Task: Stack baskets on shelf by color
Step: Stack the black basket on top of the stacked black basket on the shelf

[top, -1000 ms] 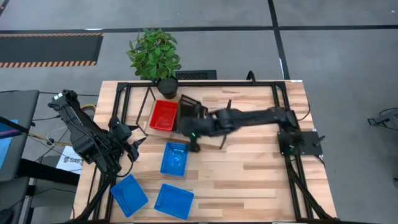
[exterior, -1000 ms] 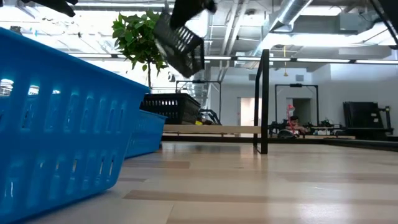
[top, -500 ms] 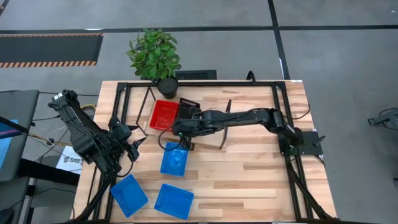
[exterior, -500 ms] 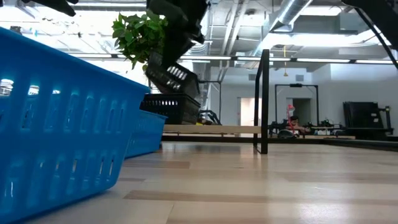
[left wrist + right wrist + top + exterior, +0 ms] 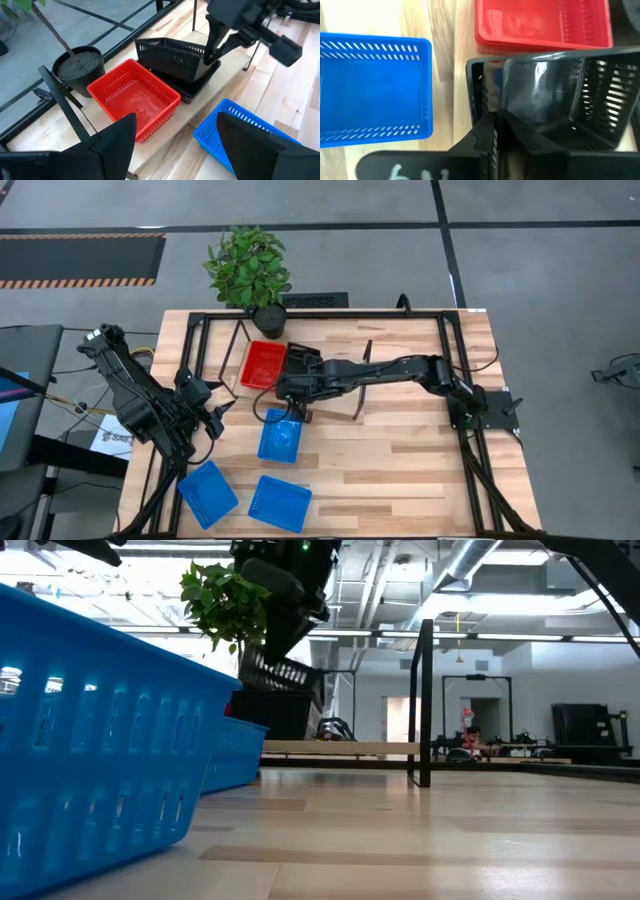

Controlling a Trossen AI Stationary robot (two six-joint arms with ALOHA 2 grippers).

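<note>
My right gripper (image 5: 293,388) reaches over the shelf (image 5: 170,135) and is just letting go of a black basket (image 5: 172,60). That basket stands tilted over another black basket (image 5: 196,88) lying on the shelf, beside the red basket (image 5: 132,97). The right wrist view shows the tilted black basket (image 5: 560,95) next to the red basket (image 5: 542,22). One blue basket (image 5: 280,435) sits on the table just near of the shelf. My left gripper (image 5: 212,415) waits open at the table's left edge. My right gripper has one side wall of the black basket, at its rim, loose between the two opening fingers. The fingers slant down from the table's right. The basket is tilted, its lower edge (image 5: 175,80) in the black basket beneath and its other side raised.
Two more blue baskets (image 5: 208,493) (image 5: 280,502) lie near the table's near left corner, one filling the low view's left (image 5: 90,730). A potted plant (image 5: 250,265) stands behind the shelf. The shelf's black end frame (image 5: 425,705) rises mid-table. The table's right half is bare wood.
My right gripper has moved toward the table's left and down, carrying the black basket from high above the shelf onto the black basket lying there. The basket stays tilted and its lower edge now sits in the one below.
</note>
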